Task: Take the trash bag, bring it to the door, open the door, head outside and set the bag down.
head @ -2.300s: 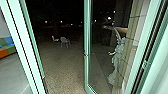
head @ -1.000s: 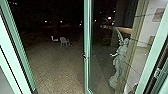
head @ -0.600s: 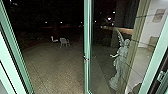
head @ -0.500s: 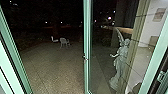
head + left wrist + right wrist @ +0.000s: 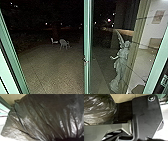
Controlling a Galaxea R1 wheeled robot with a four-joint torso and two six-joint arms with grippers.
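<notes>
1. Trash bag, dark glossy plastic, near both wrists; pickup and carrying judged done.
2. Jaws, both arms: state cannot be told; bag's gathered end cut off.
3. Glass door, green-framed: open.
4. Paved yard, ahead: exit and set-down remain.
5. Pale chairs, beyond: dim.

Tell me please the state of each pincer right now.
Left pincer: open or closed cannot be told; the trash bag is close to its wrist camera.
Right pincer: open or closed cannot be told either.
</notes>
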